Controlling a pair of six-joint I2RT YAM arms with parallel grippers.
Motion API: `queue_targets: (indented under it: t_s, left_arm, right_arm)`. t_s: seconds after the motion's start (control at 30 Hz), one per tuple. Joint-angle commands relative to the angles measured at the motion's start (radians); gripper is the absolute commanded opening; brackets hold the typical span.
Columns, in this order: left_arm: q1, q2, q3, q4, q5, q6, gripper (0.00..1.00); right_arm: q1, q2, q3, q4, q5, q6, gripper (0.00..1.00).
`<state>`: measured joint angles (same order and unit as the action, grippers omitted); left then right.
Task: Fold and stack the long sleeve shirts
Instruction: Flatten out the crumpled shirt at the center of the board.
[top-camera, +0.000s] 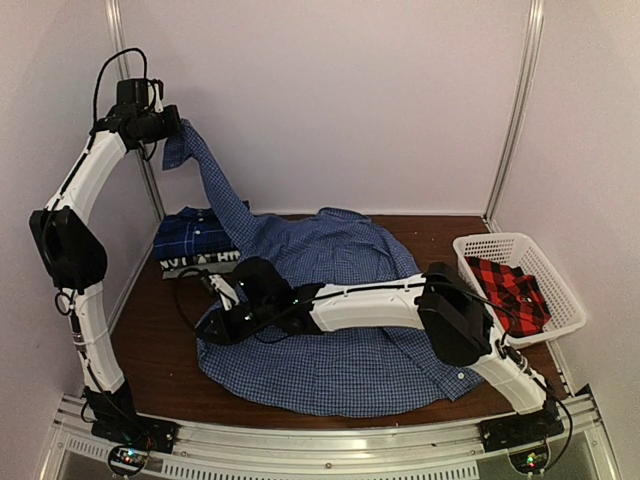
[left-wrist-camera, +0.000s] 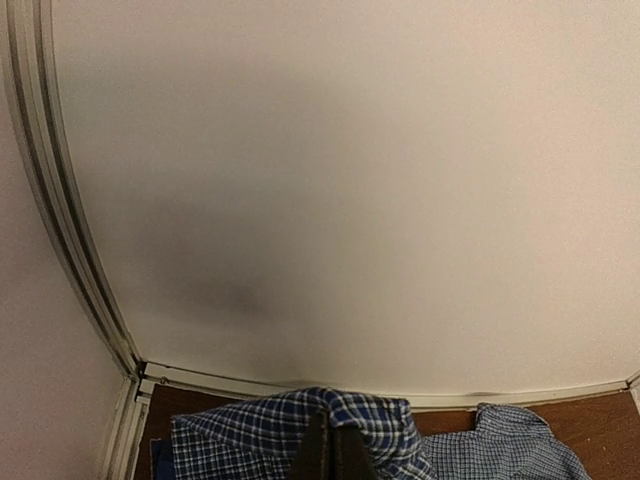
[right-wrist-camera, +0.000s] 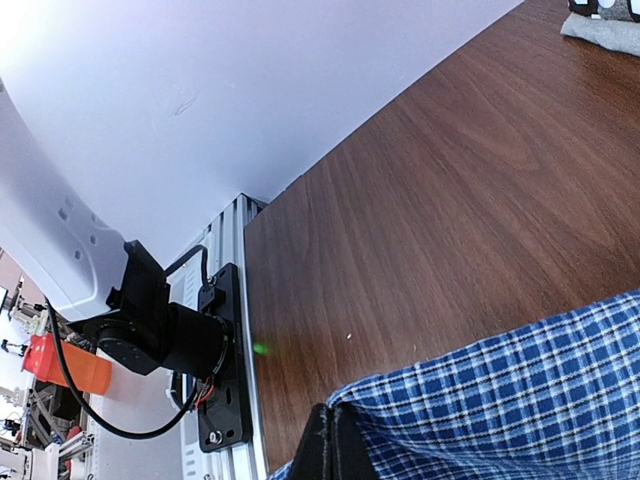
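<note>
The blue-and-white check shirt (top-camera: 340, 370) is spread over the middle of the wooden table (top-camera: 160, 350), with its hem near the front edge. At the near left edge of this shirt the right gripper (right-wrist-camera: 333, 445) is seen with its jaws fully closed, and a fold of the checked cloth is pinched between them. On the right, the red-and-black plaid shirt (top-camera: 510, 290) is lying crumpled in the white basket (top-camera: 575, 312). At the far left, the darker blue plaid shirt (top-camera: 195, 238) is laid folded. Above it the left gripper (top-camera: 172, 128) is raised high, its jaws fully closed on one sleeve of the check shirt, and the sleeve hangs from there down to the table.
</note>
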<state>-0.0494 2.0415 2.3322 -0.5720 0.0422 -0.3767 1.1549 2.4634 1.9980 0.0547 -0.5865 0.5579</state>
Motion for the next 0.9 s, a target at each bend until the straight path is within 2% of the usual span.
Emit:
queue_targets:
  t_s: [0.0,0.13,0.3,0.43,0.63,0.73,0.87]
  left_arm:
    - [0.003,-0.053,0.002,0.103,0.033,-0.025,0.0]
    - [0.003,-0.081,-0.073,0.106,0.032,-0.021,0.0]
    - [0.003,-0.162,-0.32,0.167,0.028,-0.024,0.0]
    - [0.002,-0.231,-0.5,0.21,0.072,-0.033,0.0]
    - [0.001,-0.373,-0.774,0.267,0.066,-0.049,0.0]
    - [0.001,-0.415,-0.867,0.275,0.027,-0.054,0.0]
    - [0.001,-0.424,-0.939,0.243,0.012,-0.058,0.06]
  right_arm:
    - [-0.006,0.065,0.071,0.054,-0.024,0.019,0.01]
    - [-0.012,0.061,0.065,0.008,-0.02,0.0,0.16]
    - [-0.025,-0.017,0.014,-0.046,0.02,-0.05,0.45]
    - [-0.038,-0.107,-0.025,-0.132,0.079,-0.102,0.58]
    - [-0.114,-0.319,-0.241,-0.122,0.179,-0.087,0.7]
    - [-0.176,-0.423,-0.366,-0.116,0.221,-0.072,0.72]
    - [-0.265,-0.559,-0.521,-0.134,0.311,-0.072,0.73]
